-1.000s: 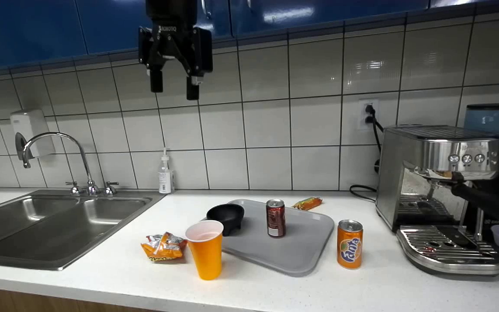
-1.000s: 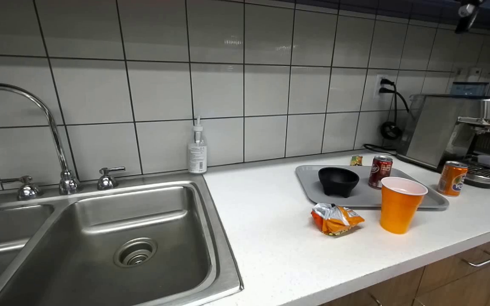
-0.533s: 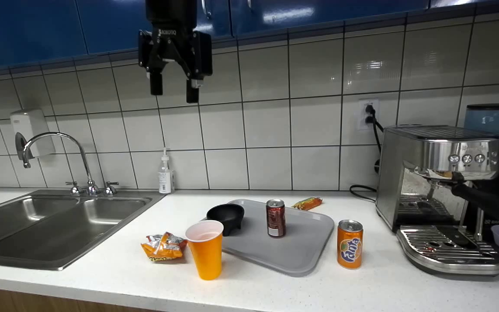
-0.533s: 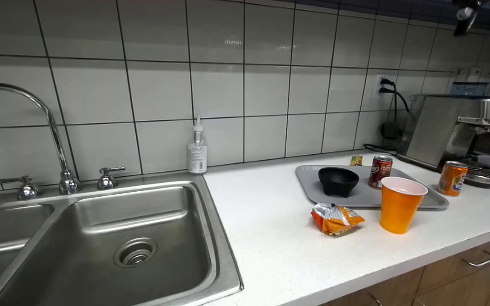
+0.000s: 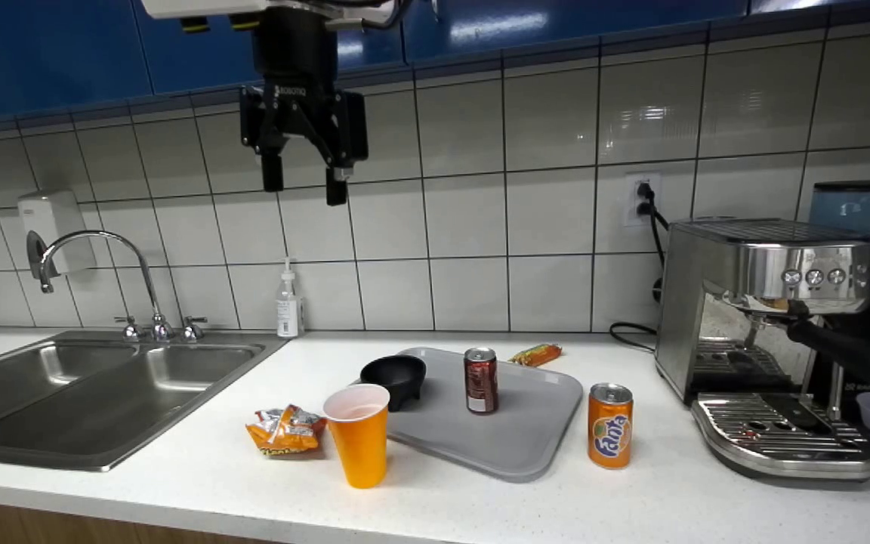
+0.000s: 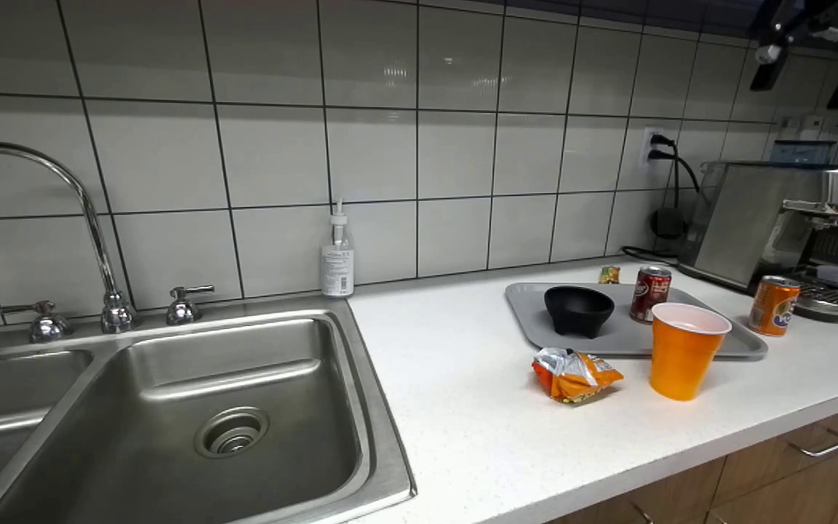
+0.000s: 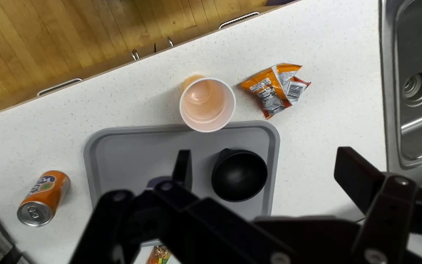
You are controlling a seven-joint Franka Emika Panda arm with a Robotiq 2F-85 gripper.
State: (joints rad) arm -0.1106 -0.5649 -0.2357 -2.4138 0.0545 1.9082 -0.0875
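Gripper [image 5: 304,183] hangs high over the counter [image 5: 201,483], pointing down. Fingers [image 5: 336,187] wide apart, nothing between the tips, nothing touched. In the wrist view the black bowl [image 7: 239,176] shows in the gap, well below; I judge it among the nearest things, with the grey tray [image 7: 141,150] under it.

Bowl: on the tray, near one edge. Dark red can [image 5: 480,381]: upright on the same tray, apart from the bowl; not clearly seen in the wrist view, where the gripper covers that part.

Orange cup [image 5: 359,446]: upright on the counter just in front of the tray, no contents visible; whether it touches the tray edge I cannot tell. Crumpled snack packet [image 6: 575,376]: beside the cup, not touching it, on the side of the sink [image 6: 121,451]. Small wrapper [image 5: 535,355]: lying just behind the tray. Orange can [image 5: 609,431]: upright on the counter, beyond the tray from the sink, near the coffee machine [image 5: 767,249]. Soap bottle [image 6: 337,269]: standing by the tiled wall [image 5: 467,219] at the sink's corner.

Progress, my judgement: no grasp under way. Bowl and dark red can are on the tray; cup, packet, wrapper and orange can are off it. Contact and the closing of the fingers: not yet done.
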